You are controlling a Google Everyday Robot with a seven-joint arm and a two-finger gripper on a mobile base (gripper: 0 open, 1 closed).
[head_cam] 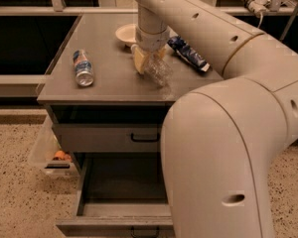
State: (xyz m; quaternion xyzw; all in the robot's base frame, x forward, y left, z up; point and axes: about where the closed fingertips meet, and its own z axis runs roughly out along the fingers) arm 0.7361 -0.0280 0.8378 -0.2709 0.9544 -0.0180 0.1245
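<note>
My gripper (148,58) hangs from the arm over the middle of the grey cabinet top (109,83). Its yellowish fingers (139,63) are shut on a clear plastic bottle (159,71), which leans over with its base toward the front right. A white bowl (125,34) sits just behind the gripper. To the right of it lies a blue snack bag (188,53). Well to the left, a silver can (83,68) lies on its side.
Under the top is a closed drawer (109,138), and the lowest drawer (121,197) stands pulled out. A clear plastic bin (45,155) with orange items rests on the speckled floor at the left. My arm's large body (223,157) blocks the right side.
</note>
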